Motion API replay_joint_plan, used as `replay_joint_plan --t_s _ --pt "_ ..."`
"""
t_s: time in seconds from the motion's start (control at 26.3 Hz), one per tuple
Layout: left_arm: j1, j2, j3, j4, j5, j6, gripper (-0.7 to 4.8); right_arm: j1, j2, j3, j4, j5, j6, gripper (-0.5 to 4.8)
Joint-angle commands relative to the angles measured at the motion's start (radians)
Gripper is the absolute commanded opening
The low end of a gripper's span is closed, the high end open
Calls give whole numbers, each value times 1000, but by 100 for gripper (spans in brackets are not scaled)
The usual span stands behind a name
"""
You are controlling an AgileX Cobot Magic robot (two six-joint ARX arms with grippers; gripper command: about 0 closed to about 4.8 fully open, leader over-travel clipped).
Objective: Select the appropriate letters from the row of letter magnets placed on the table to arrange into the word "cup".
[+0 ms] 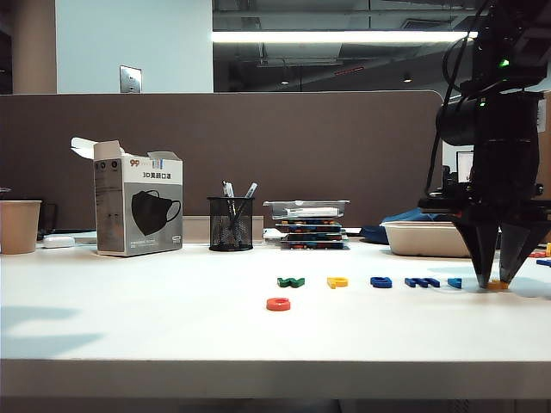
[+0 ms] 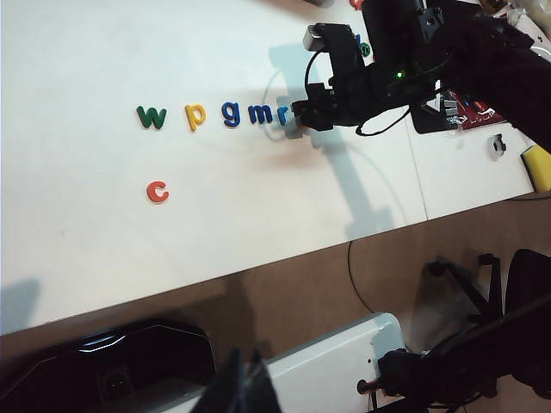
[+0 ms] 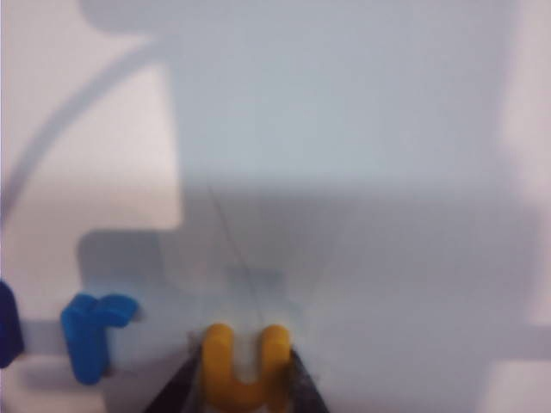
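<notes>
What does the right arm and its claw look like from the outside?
The right arm is black and boxy, with a small green light near its top and black cables looping down its side. Its claw ends in two dark, tapered fingers that narrow to points. The left claw is not in view.

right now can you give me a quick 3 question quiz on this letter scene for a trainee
1. True or false: the red c lies in the row with the other letters.
2. What does the right gripper close on: A the yellow u, B the yellow p, C the green w?
3. Fill in: on the table, next to the u lies the light blue ___.

Key: 1 false, it lies apart, nearer the front edge. 2 A. 3 r. The left gripper is out of view.
</notes>
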Motion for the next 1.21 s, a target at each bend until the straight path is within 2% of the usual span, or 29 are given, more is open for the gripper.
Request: replay_joint_plan --t_s 0.04,0.91,1.21 --pt "-2 -2 2 6 1 5 -5 2 8 -5 2 -3 4 112" --pt "-2 -2 2 6 1 5 -5 1 -59 -4 -16 -6 6 112" --pt "-2 -2 2 6 1 5 -5 2 -134 -4 -30 -10 67 112"
